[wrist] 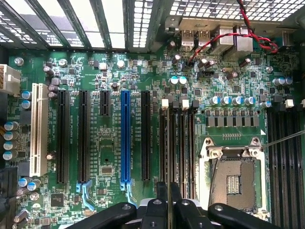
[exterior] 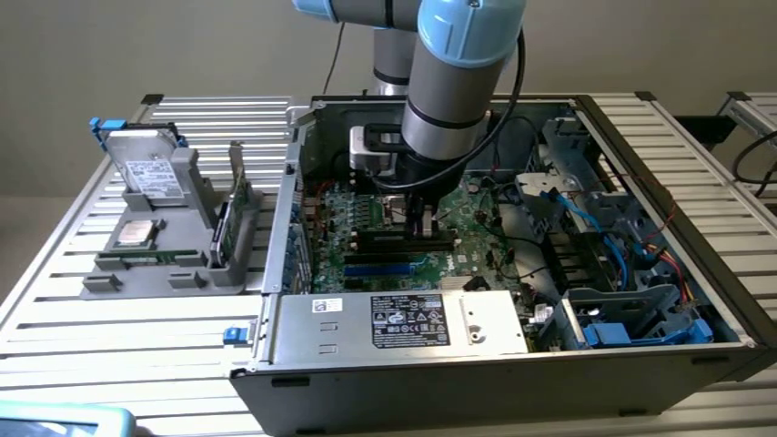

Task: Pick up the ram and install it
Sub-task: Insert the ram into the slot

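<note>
Gripper: nearest my wrist camera, the gripper (wrist: 168, 212) has its dark fingers drawn narrow, pinching a thin edge between them.
Ram: I take that thin edge to be the ram (wrist: 168, 193), held upright and edge-on just above the motherboard (wrist: 109, 143), roughly in line with the black memory slots (wrist: 178, 143).
Risk, alignment: if the stick is tilted or slightly off the groove, pressing would jam it on a slot wall and load the board. I rate this the main hazard.
Risk, wrong slot: the slots lie close side by side, so a small sideways error could put it in a neighbour.
Risk, latches: I cannot tell whether the pale latches (wrist: 165, 102) at the slot ends are open. A closed one would stop the stick seating.
Risk, socket: the empty processor socket (wrist: 233, 176) sits just beside the slots, and a slip could strike it.
Risk, grip: a narrow hold on a long stick may let it pivot.
Arm pose: the arm (exterior: 456, 91) stands nearly vertical inside the open case (exterior: 486, 391), wrist pointing straight down, gripper low over the board's middle.
</note>
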Robot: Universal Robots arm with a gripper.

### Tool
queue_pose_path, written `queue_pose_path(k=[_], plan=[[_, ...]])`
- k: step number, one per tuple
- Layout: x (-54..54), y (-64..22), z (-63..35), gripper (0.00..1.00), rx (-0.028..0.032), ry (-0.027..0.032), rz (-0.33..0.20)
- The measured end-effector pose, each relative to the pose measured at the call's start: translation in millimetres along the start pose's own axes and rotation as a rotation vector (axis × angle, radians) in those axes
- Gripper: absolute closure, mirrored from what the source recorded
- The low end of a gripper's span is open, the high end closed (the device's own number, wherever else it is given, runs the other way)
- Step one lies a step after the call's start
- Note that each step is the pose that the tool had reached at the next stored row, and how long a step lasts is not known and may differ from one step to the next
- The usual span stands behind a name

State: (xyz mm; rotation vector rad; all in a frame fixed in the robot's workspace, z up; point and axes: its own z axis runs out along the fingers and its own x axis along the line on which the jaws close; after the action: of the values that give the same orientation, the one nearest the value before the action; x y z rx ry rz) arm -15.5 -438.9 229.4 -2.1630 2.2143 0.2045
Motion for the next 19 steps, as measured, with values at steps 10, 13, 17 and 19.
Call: queue_pose_path(k=[10, 13, 17, 19], plan=[[0.4, -0.3, 3.1, 0.86, 0.0000, 0.0002, 0.000], [0.5, -0.4, 4.1, 0.86, -0.0001, 0.0003, 0.000], [0.3, -0.5, 4.5, 0.86, -0.0001, 0.0003, 0.000], [0.4, -0.4, 4.8, 0.86, -0.0001, 0.0003, 0.000]])
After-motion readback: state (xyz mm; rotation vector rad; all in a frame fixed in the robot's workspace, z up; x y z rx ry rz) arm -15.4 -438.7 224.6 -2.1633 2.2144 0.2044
